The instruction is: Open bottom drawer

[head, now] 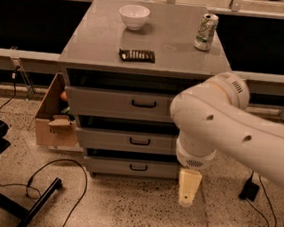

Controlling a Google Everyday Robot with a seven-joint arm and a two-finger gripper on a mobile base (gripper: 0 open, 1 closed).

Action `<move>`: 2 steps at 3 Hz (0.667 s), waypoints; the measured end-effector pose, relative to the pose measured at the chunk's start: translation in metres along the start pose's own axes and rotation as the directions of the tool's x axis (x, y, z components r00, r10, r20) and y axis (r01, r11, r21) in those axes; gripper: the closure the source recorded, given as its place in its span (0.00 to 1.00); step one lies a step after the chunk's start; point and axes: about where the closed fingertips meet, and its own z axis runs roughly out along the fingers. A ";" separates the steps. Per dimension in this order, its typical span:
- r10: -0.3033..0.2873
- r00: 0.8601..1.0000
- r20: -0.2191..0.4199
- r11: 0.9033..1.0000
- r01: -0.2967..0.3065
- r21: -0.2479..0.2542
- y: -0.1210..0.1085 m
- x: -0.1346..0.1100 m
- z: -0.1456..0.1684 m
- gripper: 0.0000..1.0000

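Closest, my white arm (pixel 241 130) cuts across the right side. The gripper (pixel 188 190) hangs straight down off the wrist, low by the floor, just in front of the right end of the bottom drawer (pixel 122 167). Open or closed, I cannot tell.

Black cables (pixel 50 177) loop on the speckled floor beside a chair base (pixel 4 192) at left.

That drawer is the lowest of three grey fronts, with a small black handle (pixel 138 167) at centre, and it looks closed.

A cardboard box (pixel 48 126) sits touching the cabinet's left side, top open, with something orange (pixel 64 96) and a brown piece inside; the rest is hidden.

On the cabinet top (pixel 178 48) lies a flat black pack (pixel 136 55) near the front edge. Farther back are a white bowl (pixel 134 16), contents not visible, and a green-and-white can (pixel 206 32) at right, upright; I can't read its label.
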 end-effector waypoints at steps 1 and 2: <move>0.023 0.999 -0.024 1.000 -0.023 0.006 0.000 -0.006 0.042 0.00; 0.094 0.996 -0.013 0.992 -0.095 -0.085 0.004 0.007 0.069 0.00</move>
